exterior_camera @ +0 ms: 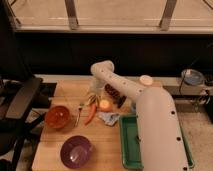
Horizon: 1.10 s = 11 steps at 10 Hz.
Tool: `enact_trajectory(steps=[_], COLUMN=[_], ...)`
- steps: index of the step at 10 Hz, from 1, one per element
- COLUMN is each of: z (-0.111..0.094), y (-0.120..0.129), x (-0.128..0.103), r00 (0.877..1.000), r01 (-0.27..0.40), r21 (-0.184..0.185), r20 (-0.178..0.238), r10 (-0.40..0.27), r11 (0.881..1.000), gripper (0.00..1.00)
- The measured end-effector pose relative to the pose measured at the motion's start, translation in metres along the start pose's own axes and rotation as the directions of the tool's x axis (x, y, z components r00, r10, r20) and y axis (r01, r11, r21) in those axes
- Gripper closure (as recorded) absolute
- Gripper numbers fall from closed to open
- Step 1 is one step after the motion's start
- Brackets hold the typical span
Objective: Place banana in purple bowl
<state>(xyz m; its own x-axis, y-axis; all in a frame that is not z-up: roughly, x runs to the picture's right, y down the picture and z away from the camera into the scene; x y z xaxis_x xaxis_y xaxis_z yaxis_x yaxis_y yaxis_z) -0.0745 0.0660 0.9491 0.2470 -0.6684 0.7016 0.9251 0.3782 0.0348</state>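
The wooden table [52, 147] takes up the lower middle of the view, with a black chair [20, 100] off its left edge. The white robot arm [152, 125] rises from the lower right, runs up and left over the table, bends at a rounded joint, then turns downward. A green tray [128, 145] sits at the table's right side, partly under the arm.

The purple bowl [76, 150] stands near the front edge, empty as far as can be seen. The orange-red bowl [57, 116] is behind it and to the left, the two apart.

A carrot [90, 114] lies at the middle of the table, slanted, with a fork [79, 112] just to its left.

The banana [91, 101] lies at the carrot's upper end, well apart from the purple bowl. The gripper [94, 93] is right over it, pointing down — how wide it stands, and whether it has hold of the banana, I cannot tell.

A round yellow-orange fruit [104, 105] sits just right of the banana, with a pale crumpled cloth [109, 118] in front of it.
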Motion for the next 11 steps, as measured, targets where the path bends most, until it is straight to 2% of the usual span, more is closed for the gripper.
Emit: enact_trajectory(steps=[2,4,6,7,9,10,11], z=[0.003,-0.011,-0.031,-0.042,-0.082,-0.109,-0.124], y=[0.001,-0.002,-0.002,-0.004,-0.009,-0.014,-0.016], x=[-0.005,-0.007,-0.009,-0.011,-0.020,-0.033,-0.046], r00=[1.000,1.000,1.000,0.999,0.997,0.996,0.996], r01=[0.008,0.001,-0.015,-0.014,-0.004,0.012,0.026], r21=[0.001,0.034,0.058,0.064,0.082,0.095,0.102], r20=[0.023,0.009,-0.026,-0.042,-0.075,-0.087,-0.090], r10=[-0.008,-0.001,0.017,0.017,0.010,-0.004,-0.016], r11=[1.000,0.999,0.998,0.998,0.997,0.995,0.994], gripper=[0.62,0.81,0.99,1.00,1.00,1.00,1.00])
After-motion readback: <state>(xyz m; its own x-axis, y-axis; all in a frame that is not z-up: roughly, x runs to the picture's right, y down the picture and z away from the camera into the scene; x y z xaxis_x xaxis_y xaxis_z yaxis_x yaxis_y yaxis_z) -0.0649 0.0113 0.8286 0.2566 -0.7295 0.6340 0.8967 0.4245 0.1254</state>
